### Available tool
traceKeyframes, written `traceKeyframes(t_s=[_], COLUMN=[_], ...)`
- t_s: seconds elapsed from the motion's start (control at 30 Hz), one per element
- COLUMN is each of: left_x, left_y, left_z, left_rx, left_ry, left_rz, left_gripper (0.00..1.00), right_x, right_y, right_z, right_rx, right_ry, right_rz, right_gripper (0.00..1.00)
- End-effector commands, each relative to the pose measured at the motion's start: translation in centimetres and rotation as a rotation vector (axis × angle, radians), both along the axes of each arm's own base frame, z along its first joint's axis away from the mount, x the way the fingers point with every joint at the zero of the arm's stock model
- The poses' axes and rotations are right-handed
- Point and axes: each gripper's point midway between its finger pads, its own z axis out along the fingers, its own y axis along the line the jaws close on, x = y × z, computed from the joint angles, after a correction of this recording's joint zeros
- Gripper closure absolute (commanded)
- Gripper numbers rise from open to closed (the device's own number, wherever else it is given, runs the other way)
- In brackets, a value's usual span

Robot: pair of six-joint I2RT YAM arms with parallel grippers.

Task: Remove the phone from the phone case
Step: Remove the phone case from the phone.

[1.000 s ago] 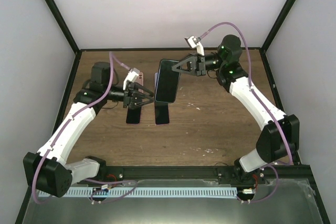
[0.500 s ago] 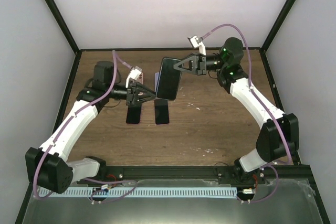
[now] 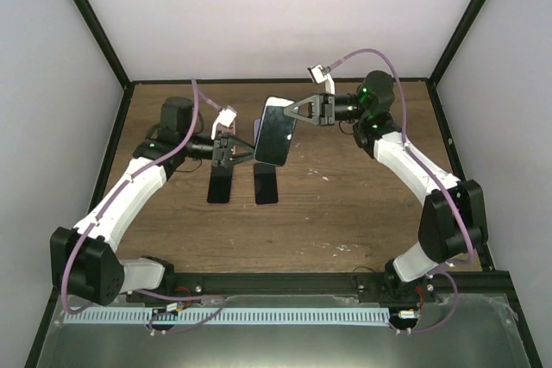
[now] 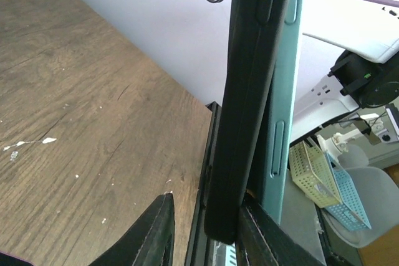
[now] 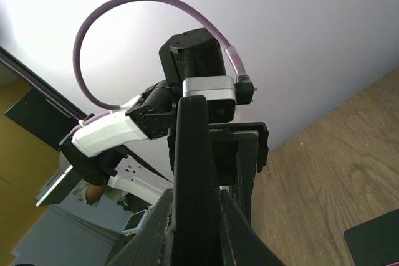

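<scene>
Mid-air, our R gripper clamps one end of the phone case; L gripper jaws, apart, straddle the opposite end.

No lettering, brand, number or sign can be read in any view. From above, the phone shows only a dark, blank face. The white connector on the right arm's cable might carry print, but it is too small to tell.

Matt phone case, rough wooden table
</scene>
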Motion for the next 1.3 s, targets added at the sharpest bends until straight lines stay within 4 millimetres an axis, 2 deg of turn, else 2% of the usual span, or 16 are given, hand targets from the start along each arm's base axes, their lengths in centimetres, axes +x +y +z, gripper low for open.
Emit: traceKeyframes(t_s=[0.0,0.23,0.53,0.6,0.7,0.8,0.83,0.93,1.0,1.13,1.27], left_x=[2.1,2.5,3.9,4.1,4.0,4.3,4.4,4.6,4.9,6.2,7.5], left_y=[-0.6,-1.2,-1.8,-1.8,-1.8,-1.6,-1.4,-0.7,-0.1,1.2,2.2], left_z=[1.0,1.5,-0.1,-0.3,-0.7,-1.0,-1.0,-1.2,-1.4,-2.4,-2.9], left_rx=[-0.028,-0.098,-0.118,-0.118,-0.115,-0.120,-0.125,-0.131,-0.134,-0.123,-0.132], left_ry=[-0.052,0.023,0.164,0.173,0.200,0.259,0.279,0.332,0.370,0.456,0.533], left_rz=[0.029,-0.006,0.001,0.003,0.004,0.030,0.042,0.070,0.099,0.184,0.255], left_gripper=[0.70,0.65,0.66,0.69,0.82,0.95,1.00,1.00,1.00,1.00,1.00], right_x=[-3.2,-3.1,-2.9,-2.8,-2.2,-0.6,0.2,2.2,3.4,5.7,7.3], right_y=[1.9,3.0,4.8,4.9,5.2,5.5,5.4,5.0,4.4,2.9,2.1], right_z=[-0.6,-2.3,-5.1,-5.6,-5.5,-5.7,-5.8,-5.8,-5.7,-5.0,-4.1], right_rx=[-0.023,-0.040,-0.073,-0.080,-0.085,-0.117,-0.126,-0.146,-0.151,-0.163,-0.213], right_ry=[0.037,0.081,0.146,0.156,0.140,0.142,0.133,0.116,0.105,0.046,-0.069], right_rz=[0.144,0.164,0.195,0.196,0.195,0.159,0.138,0.088,0.054,-0.032,-0.152], right_gripper=[0.99,0.99,0.99,0.99,0.99,0.99,0.95,0.80,0.66,0.56,0.52])
